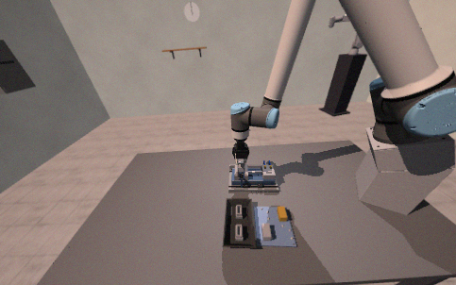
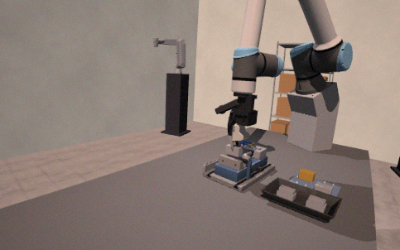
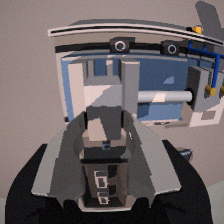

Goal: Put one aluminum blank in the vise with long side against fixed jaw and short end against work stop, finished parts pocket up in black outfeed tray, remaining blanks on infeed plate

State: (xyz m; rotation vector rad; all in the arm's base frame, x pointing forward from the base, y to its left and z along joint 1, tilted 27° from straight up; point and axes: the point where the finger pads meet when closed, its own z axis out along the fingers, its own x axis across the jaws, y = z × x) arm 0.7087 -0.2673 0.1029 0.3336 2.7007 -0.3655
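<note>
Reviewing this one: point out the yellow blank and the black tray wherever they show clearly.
Yellow blank (image 1: 282,213) (image 2: 307,175): top and exterior views, middle of the block.
Black tray (image 1: 225,226) (image 2: 294,205): top and exterior views, side wall.

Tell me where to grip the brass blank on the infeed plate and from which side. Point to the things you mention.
Probably best from above, jaws across the narrow width, closing on the long sides of the brass blank (image 1: 282,213) (image 2: 307,175): it's a plain oblong block, its top uncovered, standing apart from the gray blank (image 1: 267,231) (image 2: 324,188).

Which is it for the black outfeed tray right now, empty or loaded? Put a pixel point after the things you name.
Loaded: two pocketed parts (image 1: 239,204) (image 2: 316,208) sit inside the tray (image 1: 225,226) (image 2: 296,208).
</note>
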